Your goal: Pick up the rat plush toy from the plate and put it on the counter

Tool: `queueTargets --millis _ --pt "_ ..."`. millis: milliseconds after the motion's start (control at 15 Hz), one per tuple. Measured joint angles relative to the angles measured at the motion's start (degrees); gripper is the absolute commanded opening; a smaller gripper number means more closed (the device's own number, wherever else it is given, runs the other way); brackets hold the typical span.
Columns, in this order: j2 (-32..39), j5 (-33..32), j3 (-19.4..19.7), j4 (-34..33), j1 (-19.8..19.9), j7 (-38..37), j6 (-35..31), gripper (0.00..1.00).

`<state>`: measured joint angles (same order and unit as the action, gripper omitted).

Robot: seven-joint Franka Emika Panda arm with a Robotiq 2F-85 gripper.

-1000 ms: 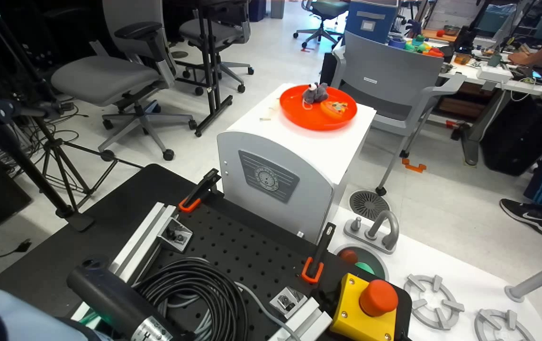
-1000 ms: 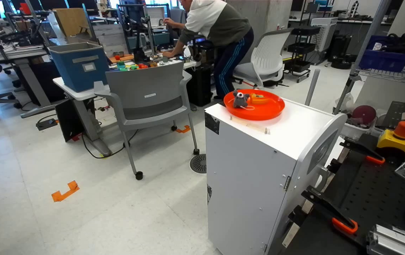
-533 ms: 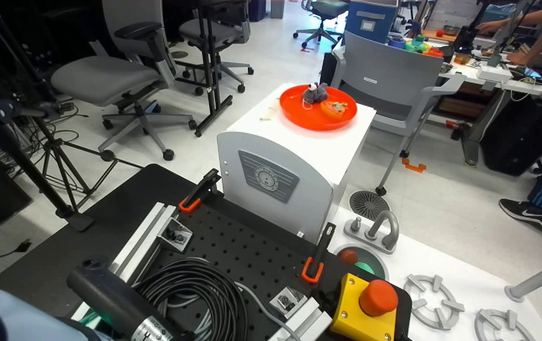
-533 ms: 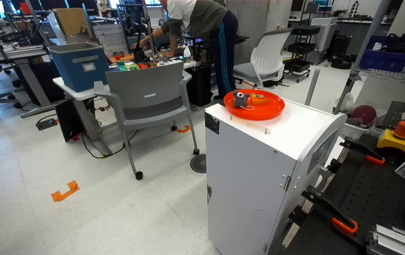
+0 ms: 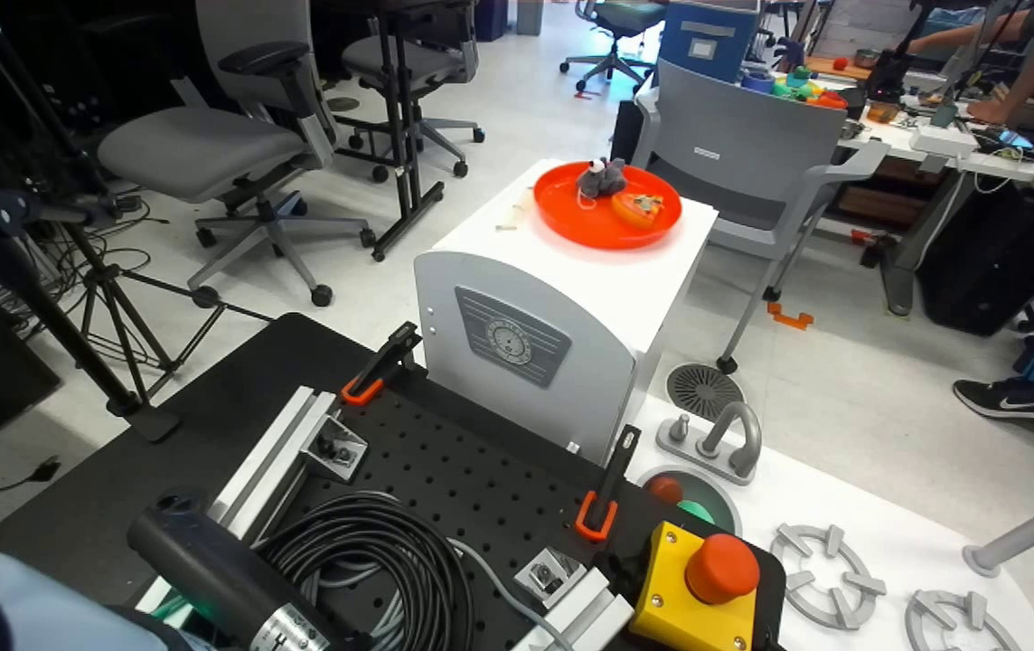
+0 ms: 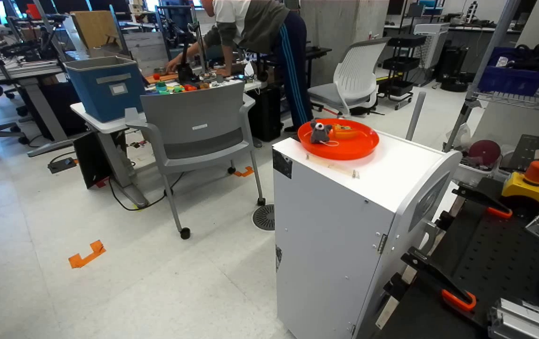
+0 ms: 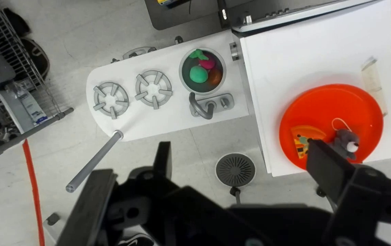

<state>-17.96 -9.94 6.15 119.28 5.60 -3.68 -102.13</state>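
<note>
I read the arm's pose from the wrist view; the gripper (image 7: 240,152) hung well above the scene, aimed downward, its two fingers (image 7: 328,167) entering from the lower part of that view; the jaws stood wide apart and released, with floor and a round drain cover (image 7: 235,169) showing between them.

The rat plush toy (image 7: 343,138) lay on the orange plate (image 7: 322,102), its thin tail looped beside it; in an exterior view the rat plush toy (image 6: 320,133) sat upright; in my wrist view one finger overlapped the plate and the toy's flank along the line of sight, though both exterior views placed the toy well apart from the gripper.

A toy pizza slice (image 7: 305,135) lay just beside the toy on the same plate; whether the two touched I could not tell; the plate rested on the white box (image 7: 301,61), reaching one edge of its top, near a strip of tape (image 7: 373,82); alongside the box I noted the white counter (image 7: 161,123), its sink (image 7: 195,87) holding several coloured items, a grey faucet (image 7: 200,111) standing next to it.
</note>
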Motion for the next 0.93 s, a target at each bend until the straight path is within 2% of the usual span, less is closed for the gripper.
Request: queueTargets --millis 333,600,933 --pt "5.8 0.1 -0.2 -1.5 -0.1 5.1 3.8 1.00" --pt "8.6 1.0 -0.2 -2.8 -0.2 6.5 3.5 1.00" --pt "8.4 7.9 -0.1 -3.5 -0.2 7.3 1.8 1.00"
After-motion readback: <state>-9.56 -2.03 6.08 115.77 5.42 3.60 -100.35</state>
